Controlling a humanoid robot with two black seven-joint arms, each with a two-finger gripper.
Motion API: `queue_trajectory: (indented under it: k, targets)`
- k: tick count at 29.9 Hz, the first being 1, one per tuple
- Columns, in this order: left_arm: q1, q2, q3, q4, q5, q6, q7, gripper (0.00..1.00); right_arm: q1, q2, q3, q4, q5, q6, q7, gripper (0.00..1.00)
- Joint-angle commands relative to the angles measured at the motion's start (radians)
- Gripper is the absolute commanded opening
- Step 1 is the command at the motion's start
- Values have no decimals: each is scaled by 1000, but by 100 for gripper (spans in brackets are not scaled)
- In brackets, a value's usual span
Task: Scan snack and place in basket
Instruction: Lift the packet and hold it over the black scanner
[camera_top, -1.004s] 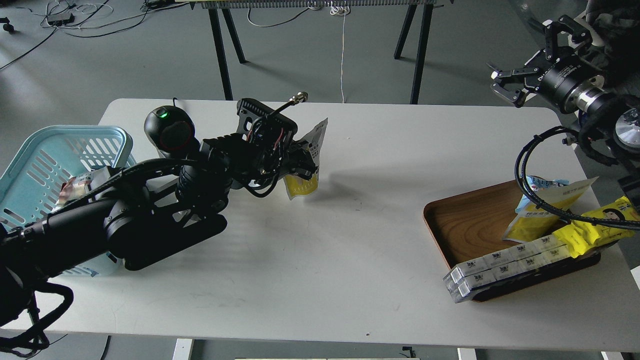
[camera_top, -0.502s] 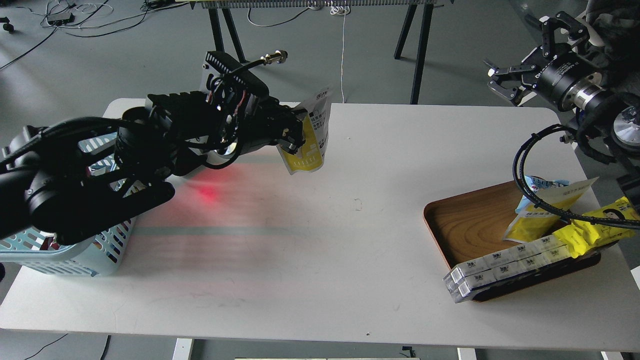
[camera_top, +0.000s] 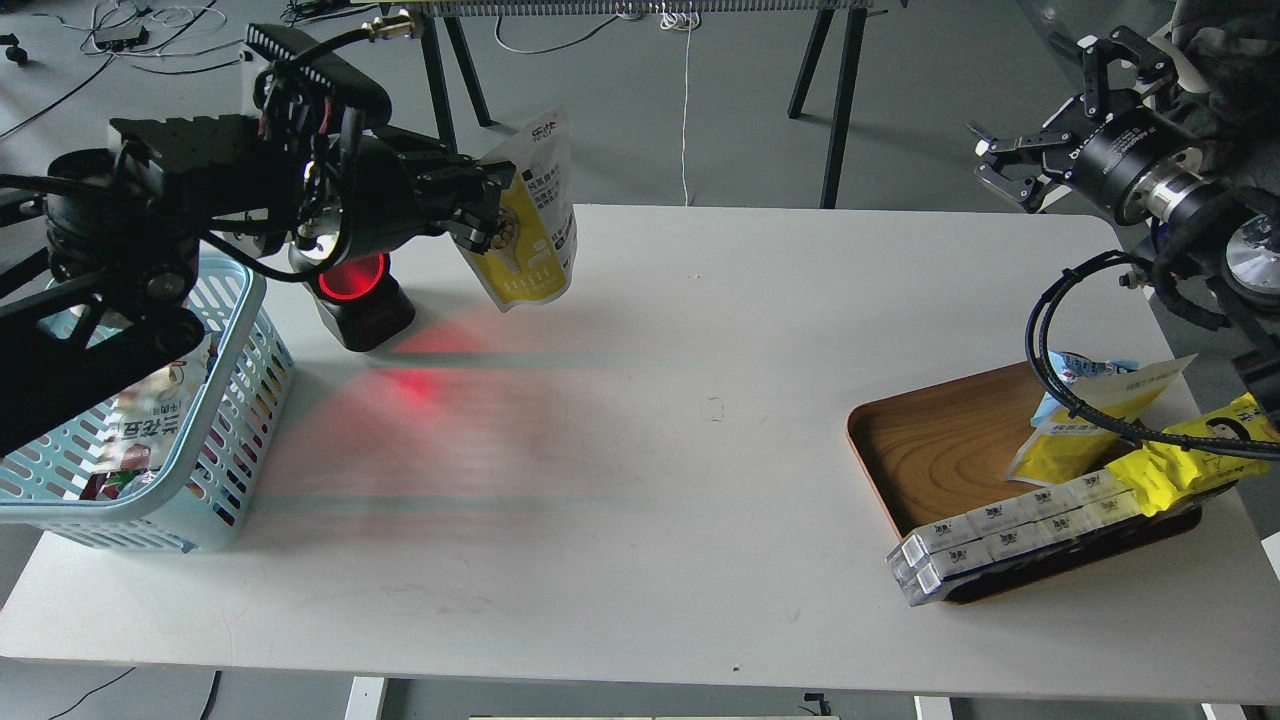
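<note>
One head camera looks forward and down, taking in the whole table (camera_top: 640, 480).

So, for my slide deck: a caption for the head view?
Left hand lifts snack pouch above red-glowing scanner, beside the blue basket.

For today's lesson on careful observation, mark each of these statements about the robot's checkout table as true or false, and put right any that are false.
1. The left gripper holds the snack in the air above the table. True.
2. The snack already lies in the basket. False: it hangs to the right of the basket, beside the scanner.
3. The scanner throws red light on the table. True.
4. The right gripper carries a yellow packet. False: its fingers are open and hold nothing.
5. The wooden tray is empty. False: it holds pouches and boxes.
</note>
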Motion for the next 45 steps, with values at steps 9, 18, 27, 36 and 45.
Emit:
queue_trajectory:
  k: [9, 18, 27, 36, 45]
  targets:
    - [76, 79, 10, -31, -24, 0, -1, 0, 2, 8, -2, 0, 0, 0, 0, 96]
    - [76, 79, 32, -53, -23, 0, 13, 0, 5, 8, -2, 1, 0, 0, 0, 96]
    - [64, 71, 36, -56, -16, 0, 36, 0, 6, 12, -2, 0, 0, 0, 0, 96]
    - [66, 69, 36, -56, 2, 0, 97, 0, 6, 12, -2, 0, 0, 0, 0, 96]
    - [64, 20, 38, -43, 56, 0, 131, 0, 6, 14, -2, 0, 0, -1, 0, 96]
